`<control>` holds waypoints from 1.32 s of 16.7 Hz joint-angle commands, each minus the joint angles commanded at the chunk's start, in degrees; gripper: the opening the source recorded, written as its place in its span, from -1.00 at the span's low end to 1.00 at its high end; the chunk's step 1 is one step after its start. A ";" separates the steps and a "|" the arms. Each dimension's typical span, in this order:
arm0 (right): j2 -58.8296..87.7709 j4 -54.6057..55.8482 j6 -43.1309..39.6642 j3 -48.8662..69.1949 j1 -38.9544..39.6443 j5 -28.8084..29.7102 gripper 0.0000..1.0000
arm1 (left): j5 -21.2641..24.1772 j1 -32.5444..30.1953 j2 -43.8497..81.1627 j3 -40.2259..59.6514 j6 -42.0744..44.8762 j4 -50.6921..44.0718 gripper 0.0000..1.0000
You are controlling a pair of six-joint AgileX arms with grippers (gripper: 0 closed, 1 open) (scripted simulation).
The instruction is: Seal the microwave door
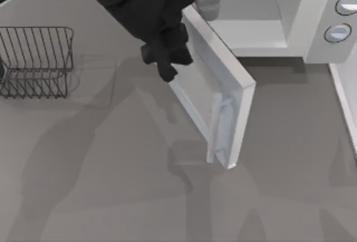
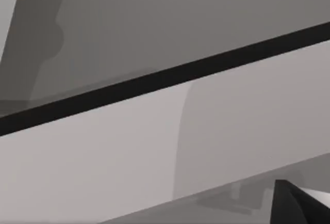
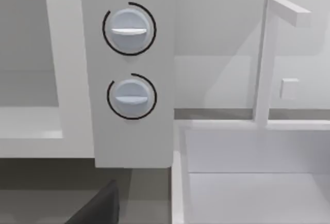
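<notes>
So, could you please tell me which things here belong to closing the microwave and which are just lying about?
Job:
- large flat white microwave door, hanging open
- white microwave body
- black left end effector at the door

Lying about:
- dark wire basket
- white sink basin

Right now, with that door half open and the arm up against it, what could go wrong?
The left gripper sits against the door near its hinge side, far from the handle; it may slide along the panel rather than swing it. The door might also stop short of the microwave, leaving a gap.
</notes>
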 joint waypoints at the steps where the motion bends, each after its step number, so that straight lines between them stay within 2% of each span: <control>1: 0.00 0.00 0.00 0.00 0.00 0.00 1.00 | -0.12 -0.38 0.27 0.35 -0.41 0.07 -1.00; 22: 0.00 0.00 0.00 0.00 0.00 0.00 1.00 | -1.80 -4.78 4.59 5.97 -5.18 0.18 -1.00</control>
